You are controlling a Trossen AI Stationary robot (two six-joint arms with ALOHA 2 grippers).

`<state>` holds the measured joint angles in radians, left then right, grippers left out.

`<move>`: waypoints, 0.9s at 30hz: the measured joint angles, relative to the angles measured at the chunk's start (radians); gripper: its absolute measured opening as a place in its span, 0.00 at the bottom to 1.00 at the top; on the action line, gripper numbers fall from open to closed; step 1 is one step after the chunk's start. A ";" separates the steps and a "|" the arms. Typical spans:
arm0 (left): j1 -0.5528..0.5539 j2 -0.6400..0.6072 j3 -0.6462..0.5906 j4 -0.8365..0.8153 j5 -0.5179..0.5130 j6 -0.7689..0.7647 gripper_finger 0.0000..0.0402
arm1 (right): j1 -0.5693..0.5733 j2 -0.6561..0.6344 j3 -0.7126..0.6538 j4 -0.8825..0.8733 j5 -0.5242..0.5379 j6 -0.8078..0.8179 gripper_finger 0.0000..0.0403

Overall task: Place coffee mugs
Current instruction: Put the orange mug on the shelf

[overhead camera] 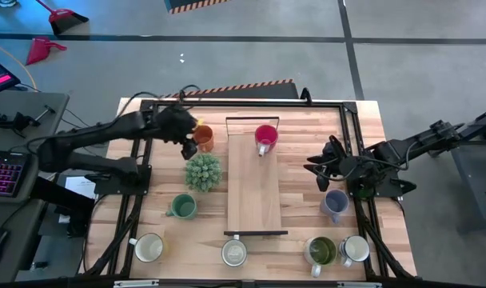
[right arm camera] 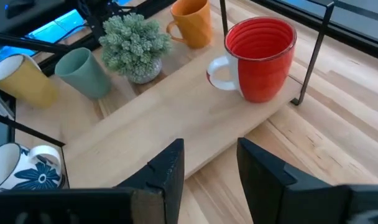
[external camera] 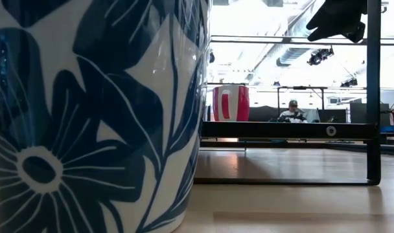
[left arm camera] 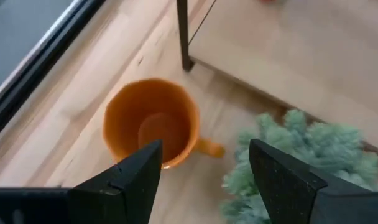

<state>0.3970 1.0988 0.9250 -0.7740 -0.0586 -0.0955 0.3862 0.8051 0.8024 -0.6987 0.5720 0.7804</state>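
High view first: the round orange ceramic mug point(overhead camera: 204, 138) stands upright on the wooden table point(overhead camera: 291, 208), just off the far left corner of the raised light-wood shelf board point(overhead camera: 253, 188), and the left gripper point(overhead camera: 190, 148) hovers right over it with its fingers spread wide, nothing held. From the left wrist, those two dark fingers point(left arm camera: 139, 171) frame the mug's near rim, its stubby handle pointing toward the spiky green potted plant point(overhead camera: 203, 171), which sits just beside the board's left edge. On the board's far end stands the pink-red mug with a white handle point(overhead camera: 265, 137). Left of the board, nearer than the plant, there's the teal-green mug point(overhead camera: 181, 207); a cream mug point(overhead camera: 149, 247) sits at the near left corner. At the board's near end, a white mug point(overhead camera: 234, 253). Right of the board: the lavender-blue mug point(overhead camera: 335, 203), then the olive-green mug point(overhead camera: 320, 251) and another white mug point(overhead camera: 355, 249) side by side. The right gripper point(overhead camera: 322, 166) hangs beside the board's right edge, jaws apart and empty.
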 joint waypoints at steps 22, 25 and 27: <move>0.027 0.466 0.179 -0.033 -0.029 -0.064 0.57 | 0.000 0.000 0.000 -0.051 -0.050 -0.003 0.31; 0.026 0.495 0.179 -0.024 -0.030 -0.070 0.57 | 0.000 0.001 0.000 -0.067 -0.056 -0.003 0.31; 0.025 0.514 0.179 -0.020 -0.031 -0.079 0.57 | 0.000 0.001 0.000 -0.072 -0.058 -0.003 0.31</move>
<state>0.4225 1.6131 1.1042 -0.7937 -0.0891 -0.1749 0.3862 0.8059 0.8024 -0.7712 0.5140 0.7773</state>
